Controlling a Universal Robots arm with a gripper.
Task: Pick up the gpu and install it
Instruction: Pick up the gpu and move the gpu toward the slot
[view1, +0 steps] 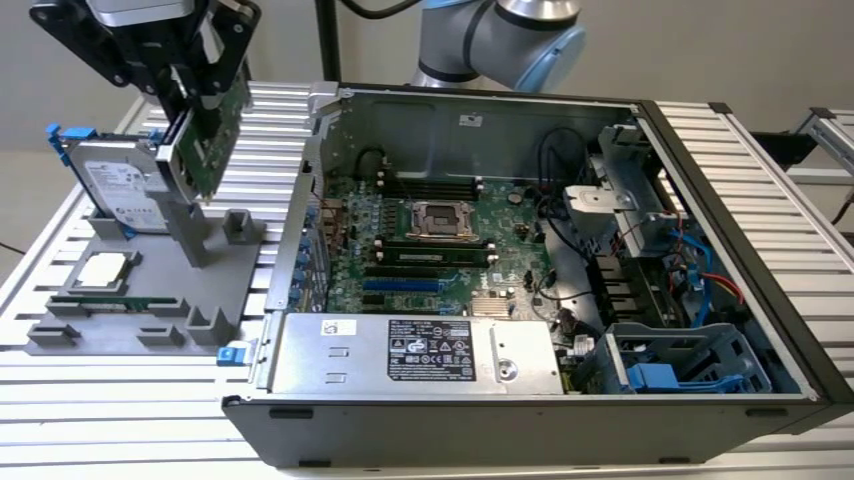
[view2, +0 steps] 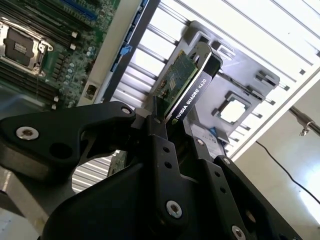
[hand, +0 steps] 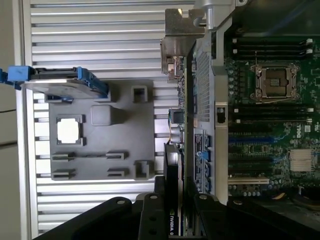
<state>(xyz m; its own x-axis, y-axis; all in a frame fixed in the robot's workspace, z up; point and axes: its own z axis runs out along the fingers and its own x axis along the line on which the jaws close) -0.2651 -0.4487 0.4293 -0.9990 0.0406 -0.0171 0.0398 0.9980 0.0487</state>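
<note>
The gripper (view1: 200, 92) squeezes the gpu (view1: 203, 140). Its black fingers (view2: 157, 137) pinch one edge of the card. The green card stands on its edge, up at about ten o'clock in the exterior view. The grey holder (view1: 227, 275) is below it. The hard drive (view1: 118, 185) is at the card's nine o'clock. The open computer case (view1: 741, 215) is at its three o'clock.
</note>
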